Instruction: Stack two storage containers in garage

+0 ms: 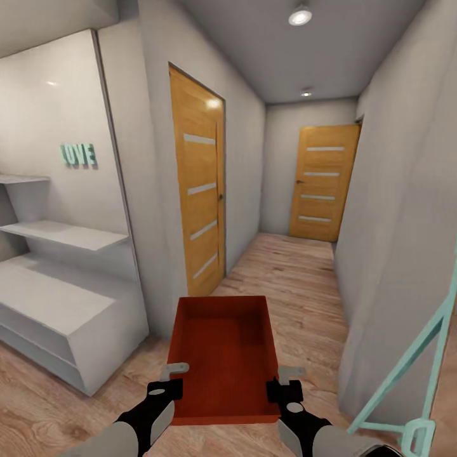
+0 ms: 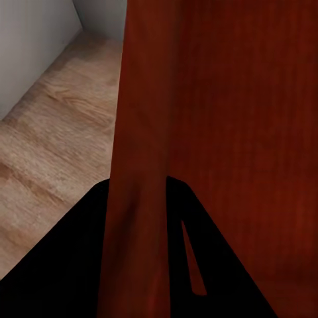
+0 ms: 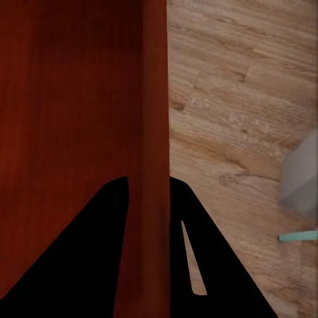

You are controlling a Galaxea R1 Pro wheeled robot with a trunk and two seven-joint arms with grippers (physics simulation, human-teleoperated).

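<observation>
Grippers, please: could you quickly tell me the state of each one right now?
Left gripper: shut on the storage container, fingers astride its left wall.
Right gripper: shut on the same container, gripping its right wall.

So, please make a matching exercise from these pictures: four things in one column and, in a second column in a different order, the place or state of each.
Things:
1. storage container
2. LOVE letters
3. far wooden door
4. ceiling light

Places or states:
a. open, at the end of the corridor
b. on the white wall above the shelves, at the left
c. held by both side walls between the left gripper and right gripper
d. lit, overhead

Pairs: 1-c, 2-b, 3-a, 4-d
</observation>
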